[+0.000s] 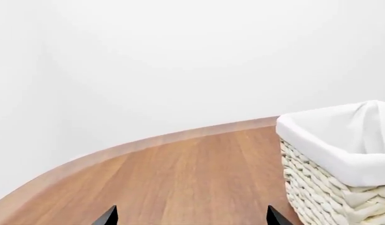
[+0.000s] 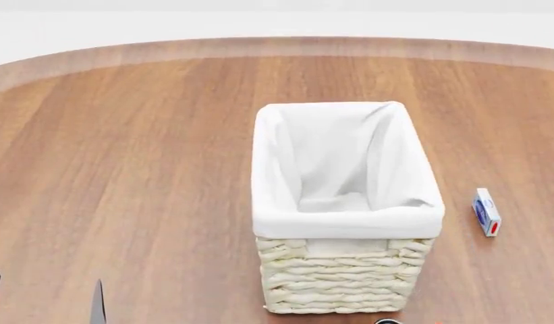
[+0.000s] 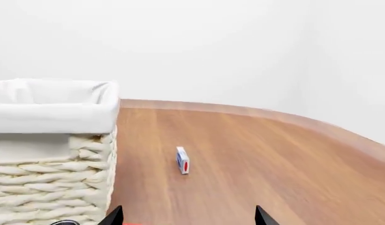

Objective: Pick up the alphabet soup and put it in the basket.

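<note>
The basket (image 2: 346, 223) is cream wicker with a white cloth lining and stands mid-table; nothing shows inside it. It also shows in the left wrist view (image 1: 330, 187) and the right wrist view (image 3: 48, 183). The alphabet soup is out of view in every frame. My left gripper (image 1: 192, 218) is open and empty over bare wood left of the basket; its fingertips (image 2: 98, 304) show at the head view's lower left. My right gripper (image 3: 188, 218) is open and empty, low over the table just right of the basket's near corner. It does not show in the head view.
A small blue-and-white box with a red spot (image 2: 484, 211) lies right of the basket, also in the right wrist view (image 3: 182, 160). A dark rounded sliver (image 2: 384, 321) and a bit of red peek in at the bottom edge. The round wooden table's far edge (image 2: 277, 46) curves behind.
</note>
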Tool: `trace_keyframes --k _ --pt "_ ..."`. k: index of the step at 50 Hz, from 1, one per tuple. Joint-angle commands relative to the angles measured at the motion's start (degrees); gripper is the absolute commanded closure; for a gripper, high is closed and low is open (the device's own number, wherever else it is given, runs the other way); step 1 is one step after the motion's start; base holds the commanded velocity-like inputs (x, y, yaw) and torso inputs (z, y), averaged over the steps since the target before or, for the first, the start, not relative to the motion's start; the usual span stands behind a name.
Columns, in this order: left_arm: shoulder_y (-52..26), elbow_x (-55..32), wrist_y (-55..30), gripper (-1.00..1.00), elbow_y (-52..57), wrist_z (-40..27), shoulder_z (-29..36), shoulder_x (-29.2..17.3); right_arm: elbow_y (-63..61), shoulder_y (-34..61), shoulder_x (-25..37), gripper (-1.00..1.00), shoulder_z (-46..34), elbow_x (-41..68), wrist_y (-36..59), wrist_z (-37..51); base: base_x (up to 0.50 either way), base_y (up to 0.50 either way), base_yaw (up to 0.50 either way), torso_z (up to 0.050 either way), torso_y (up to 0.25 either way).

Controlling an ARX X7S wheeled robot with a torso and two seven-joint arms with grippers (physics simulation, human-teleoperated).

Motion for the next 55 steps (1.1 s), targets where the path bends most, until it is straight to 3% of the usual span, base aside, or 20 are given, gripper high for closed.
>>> trace_keyframes --k 1,55 --pt "0.09 -0.19 0.06 -1.00 0.11 -0.41 0.16 -0.26 6.72 0.63 -2.45 -1.00 -0.94 -2.88 -4.82 -0.29 0.00 0.00 0.00 0.000 0.000" --pt "-0.17 -1.12 0.22 -1.00 -0.11 -1.79 1.11 -1.34 25.80 4.34 -5.76 -1.00 -3.97 -5.79 -17.19 -2.73 0.00 0.00 0.00 0.000 0.000"
